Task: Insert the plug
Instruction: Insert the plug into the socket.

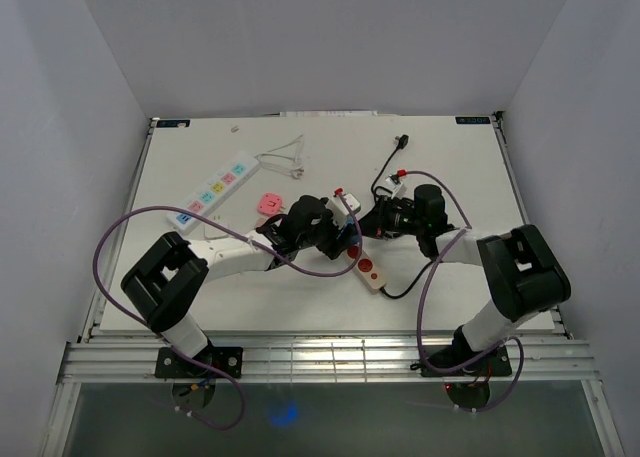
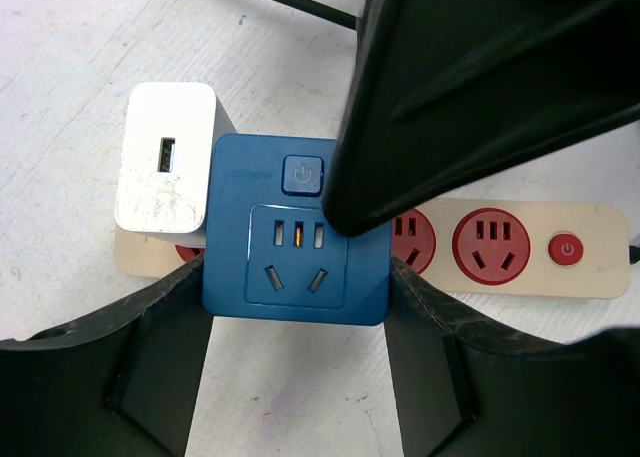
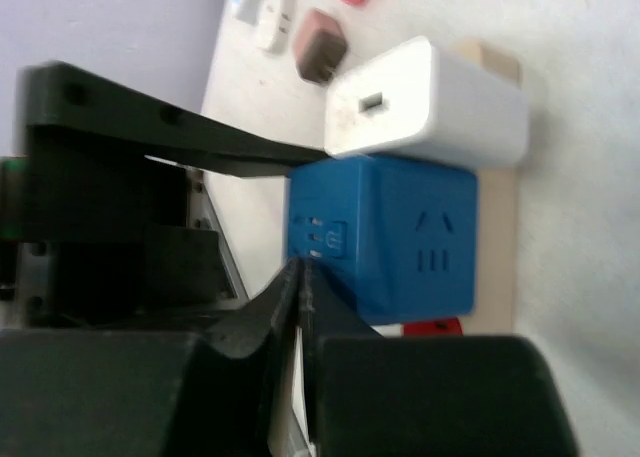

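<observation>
We clamped the blue adapter (image 2: 285, 245) mid-frame with the left gripper (image 2: 297, 269), steadying it on the power strip (image 2: 545, 279); right gripper (image 3: 300, 277), pinched closed, seemingly pressed it home.

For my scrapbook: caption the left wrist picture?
Left gripper grips a blue adapter over the beige power strip, beside a white charger.

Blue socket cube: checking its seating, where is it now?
Left wrist view: the cube sits on the beige power strip, beside the white charger, between the jaws of the left gripper.
</observation>
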`<state>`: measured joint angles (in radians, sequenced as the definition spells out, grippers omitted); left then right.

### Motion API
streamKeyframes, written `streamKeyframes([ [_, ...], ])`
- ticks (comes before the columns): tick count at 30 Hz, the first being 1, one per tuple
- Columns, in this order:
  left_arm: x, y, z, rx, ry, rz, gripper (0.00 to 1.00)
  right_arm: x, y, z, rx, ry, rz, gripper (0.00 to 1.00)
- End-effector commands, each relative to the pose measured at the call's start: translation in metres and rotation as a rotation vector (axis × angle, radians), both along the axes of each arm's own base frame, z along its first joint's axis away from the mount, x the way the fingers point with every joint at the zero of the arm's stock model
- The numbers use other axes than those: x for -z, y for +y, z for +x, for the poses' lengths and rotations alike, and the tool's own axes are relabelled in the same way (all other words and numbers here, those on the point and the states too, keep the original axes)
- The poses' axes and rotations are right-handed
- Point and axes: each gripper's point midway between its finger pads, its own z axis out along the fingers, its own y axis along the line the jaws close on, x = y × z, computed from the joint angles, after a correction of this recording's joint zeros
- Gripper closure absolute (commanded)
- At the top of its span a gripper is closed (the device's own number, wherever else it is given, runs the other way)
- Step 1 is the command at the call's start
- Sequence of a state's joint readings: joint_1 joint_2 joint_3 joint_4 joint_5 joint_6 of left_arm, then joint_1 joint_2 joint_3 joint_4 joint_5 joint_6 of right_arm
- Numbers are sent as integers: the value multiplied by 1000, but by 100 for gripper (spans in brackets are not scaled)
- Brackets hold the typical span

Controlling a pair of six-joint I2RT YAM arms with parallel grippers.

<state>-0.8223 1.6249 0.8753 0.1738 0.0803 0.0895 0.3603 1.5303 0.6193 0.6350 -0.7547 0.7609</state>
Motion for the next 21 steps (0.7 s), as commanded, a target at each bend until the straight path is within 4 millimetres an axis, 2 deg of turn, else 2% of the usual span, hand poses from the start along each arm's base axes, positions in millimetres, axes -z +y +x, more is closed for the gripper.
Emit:
streamKeyframes([
  [1, -8, 6, -1, -3, -6, -16, 30, 61, -4, -15, 17, 186, -38, 92],
  [3, -5, 5, -2, 1, 2, -17, 30, 66, -3, -16, 13, 200, -40, 92],
  [5, 0, 4, -3, 2, 16, -12, 30, 62, -4, -13, 22, 185, -45, 92],
  [9, 0, 6, -3, -5, 16, -12, 31, 38, -5, 0, 48, 103, -69, 92],
  [10, 0, 6, -3, -6, 17, -15, 31, 25, -4, 2, 48, 68, -58, 92],
  [12, -1, 6, -3, -5, 17, -17, 31, 11, -3, 4, 44, 56, -49, 92],
  [13, -1, 6, -2, -7, 18, -17, 31, -11, 0, 11, 44, 13, -31, 92],
  [15, -2, 6, -2, -8, 15, -17, 30, -30, 2, 15, 38, -9, -21, 92],
  [16, -3, 5, -2, -6, 14, -18, 30, -48, 3, 18, 40, -32, -15, 92],
  [17, -3, 5, -2, -5, 14, -19, 30, -54, 3, 18, 43, -41, -14, 92],
  [19, -5, 5, 0, -7, 11, -24, 31, -58, 1, 20, 65, -55, -20, 92],
  [21, -6, 5, 0, -7, 11, -24, 30, -41, 1, 15, 64, -25, -36, 92],
])
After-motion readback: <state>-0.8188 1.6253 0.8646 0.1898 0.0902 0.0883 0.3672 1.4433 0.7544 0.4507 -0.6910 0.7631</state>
